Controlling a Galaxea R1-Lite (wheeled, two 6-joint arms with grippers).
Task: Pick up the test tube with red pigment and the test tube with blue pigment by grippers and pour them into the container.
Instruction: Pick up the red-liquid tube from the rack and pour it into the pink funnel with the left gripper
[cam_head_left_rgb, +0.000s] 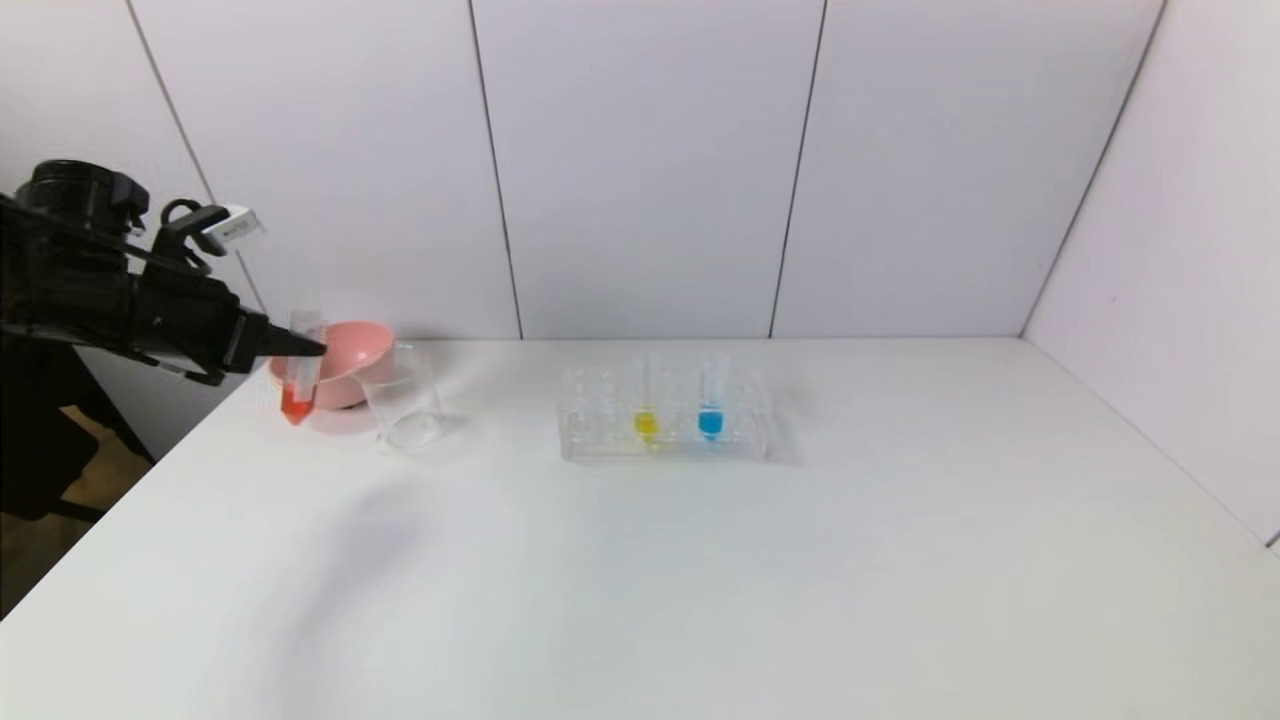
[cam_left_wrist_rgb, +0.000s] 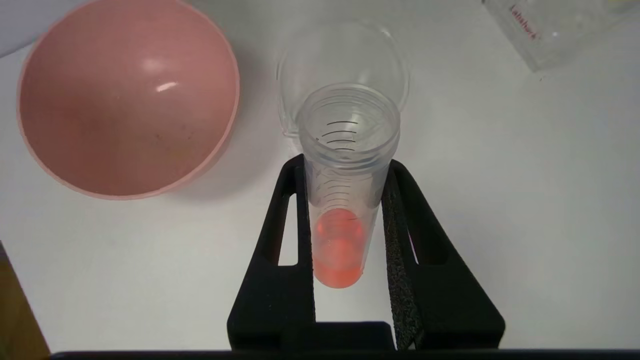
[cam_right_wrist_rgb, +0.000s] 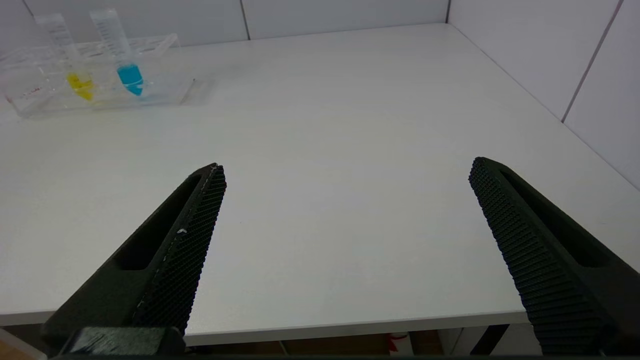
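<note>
The slim clear test tube with red-orange liquid at its tapered bottom (cam_head_left_rgb: 298, 372) hangs nearly upright above the far left part of the white counter (cam_head_left_rgb: 700, 560), its open threaded mouth on top. The left gripper (cam_head_left_rgb: 305, 346), a black arm end with two long pointed fingers (cam_left_wrist_rgb: 295, 220), pinches the tube across its upper half, one finger on each side of the wall. In the head view the tube's tip shows in front of the round pink bowl (cam_head_left_rgb: 350, 360), with the liquid settled low in the tip.

Just beside the bowl, toward the middle of the counter, stands the small clear glass beaker with straight walls (cam_head_left_rgb: 403, 400); in the left wrist view its round rim (cam_left_wrist_rgb: 345, 65) lies just beyond the tube's mouth, and the pink bowl sits next to it. I cannot tell whether bowl and beaker touch.

Farther to the right, near the counter's middle, the clear plastic tube rack (cam_head_left_rgb: 665, 415) holds two upright tubes: the clear tube with yellow liquid (cam_head_left_rgb: 646, 412) and, next to it on the right, the slim clear test tube with bright blue liquid (cam_head_left_rgb: 710, 410). Both stand in the rack's holes.

The right gripper (cam_right_wrist_rgb: 347, 172) is outside the head view; its own wrist view shows it at the near edge of the counter, its black ridged fingers spread wide with nothing between them, well apart from the rack
</note>
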